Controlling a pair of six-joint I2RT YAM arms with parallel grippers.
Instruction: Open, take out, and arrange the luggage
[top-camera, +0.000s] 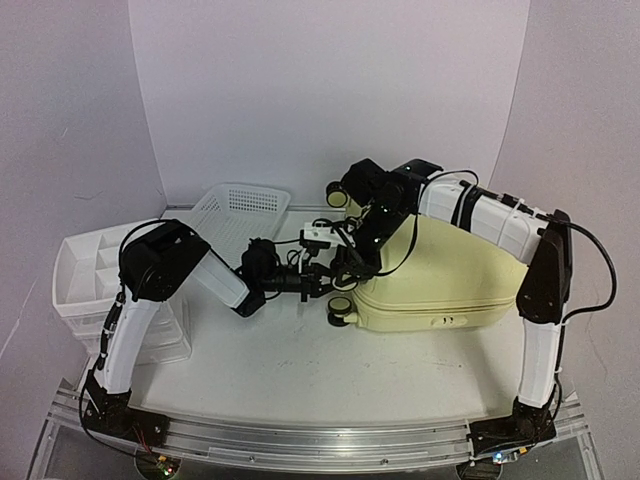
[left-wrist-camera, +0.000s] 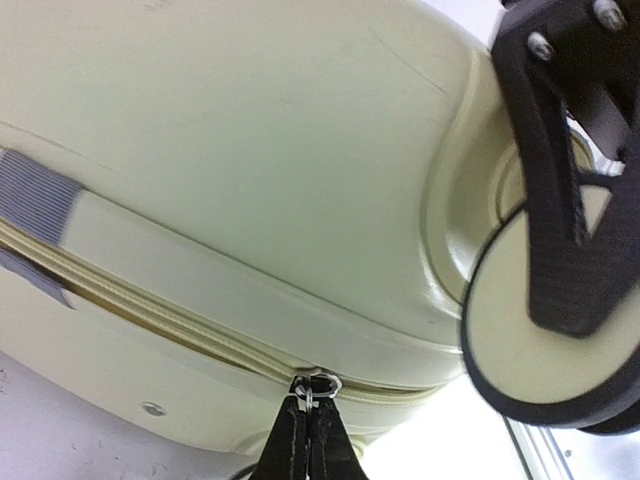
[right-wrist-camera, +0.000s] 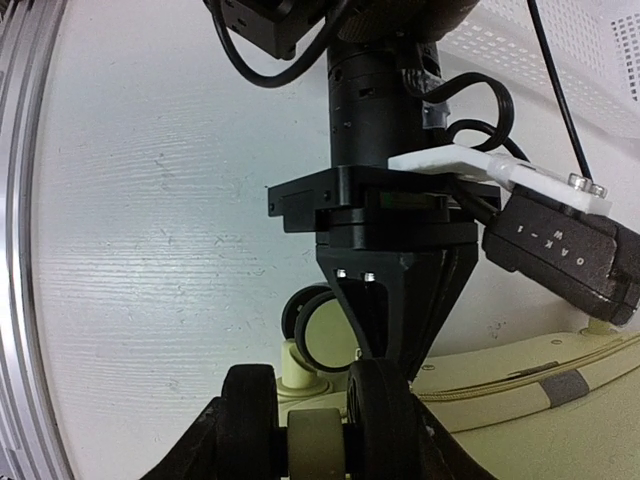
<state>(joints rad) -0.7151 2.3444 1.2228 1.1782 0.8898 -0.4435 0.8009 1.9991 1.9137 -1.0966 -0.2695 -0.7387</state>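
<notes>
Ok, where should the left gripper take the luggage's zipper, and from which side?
Grip the small metal pull tab, which juts off the luggage seam beside the wheel, coming in from the wheel end with fingers flat on its faces. The left gripper is shut on it just so.

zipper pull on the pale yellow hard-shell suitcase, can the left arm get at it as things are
Yes, it seems so: the left hand is shut on the small metal zipper pull of the pale yellow hard-shell suitcase. The right hand holds a black-and-cream wheel beside it, off the seam.
</notes>
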